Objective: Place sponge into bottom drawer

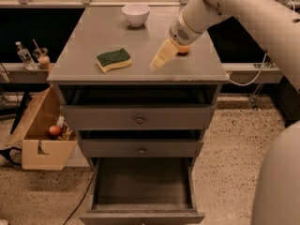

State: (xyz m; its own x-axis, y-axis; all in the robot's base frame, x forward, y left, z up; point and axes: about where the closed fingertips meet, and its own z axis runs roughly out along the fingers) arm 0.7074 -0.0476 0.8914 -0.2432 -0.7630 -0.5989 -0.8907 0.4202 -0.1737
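The sponge (114, 59), yellow foam with a dark green top, lies flat on the grey cabinet top (93, 36), left of centre. The gripper (159, 60) hangs above the cabinet top to the right of the sponge, a short gap away and not touching it. The bottom drawer (143, 184) is pulled out, and its dark interior shows nothing inside. The two shallower drawers above it are slightly ajar.
A white bowl (136, 13) stands at the back of the cabinet top. A round orange fruit (183, 49) shows behind the gripper's wrist. A cardboard box (40, 132) sits on the floor to the left, and bottles (23, 55) stand on a left ledge.
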